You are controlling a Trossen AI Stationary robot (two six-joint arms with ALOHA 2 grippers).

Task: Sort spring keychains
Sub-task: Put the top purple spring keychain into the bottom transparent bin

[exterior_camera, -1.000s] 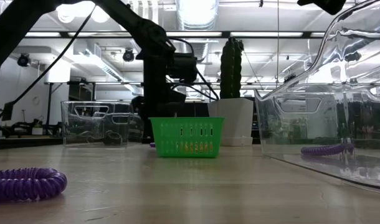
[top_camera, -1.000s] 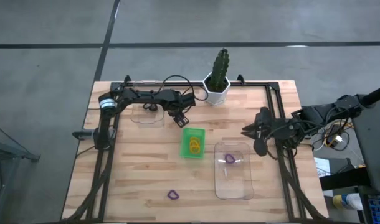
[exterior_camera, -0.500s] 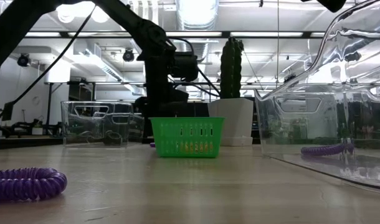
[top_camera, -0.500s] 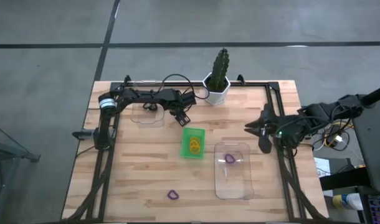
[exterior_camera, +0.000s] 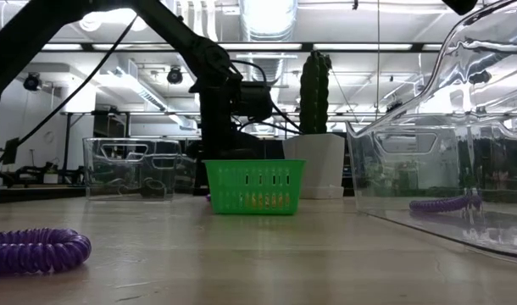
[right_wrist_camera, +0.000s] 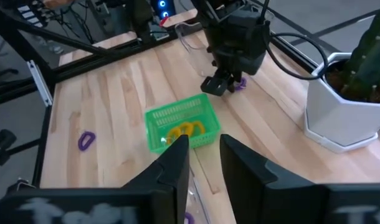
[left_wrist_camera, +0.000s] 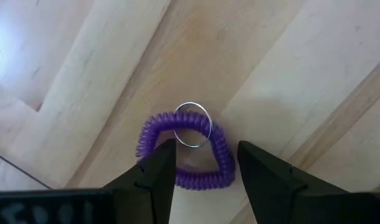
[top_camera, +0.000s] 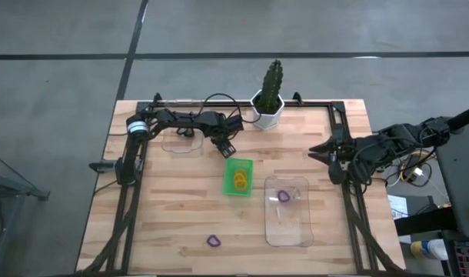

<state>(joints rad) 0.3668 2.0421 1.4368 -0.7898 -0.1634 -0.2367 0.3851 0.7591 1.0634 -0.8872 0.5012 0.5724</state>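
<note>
Purple spring keychain (left_wrist_camera: 189, 151) under the left gripper (left_wrist_camera: 205, 163)
Its jaws stand spread astride it on the worktop (top_camera: 173, 208); right gripper (right_wrist_camera: 204, 160) hangs aside, jaws slightly parted, empty.

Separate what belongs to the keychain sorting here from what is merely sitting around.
Job: purple keychain under the open left gripper; purple keychain loose; yellow keychains in green tray; clear trays; right gripper.
Bystanders: potted cactus.

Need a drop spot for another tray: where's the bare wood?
Free: front-left, between the table edge and the loose purple keychain. Crowded: back centre, around the green tray, cactus pot and left gripper.
</note>
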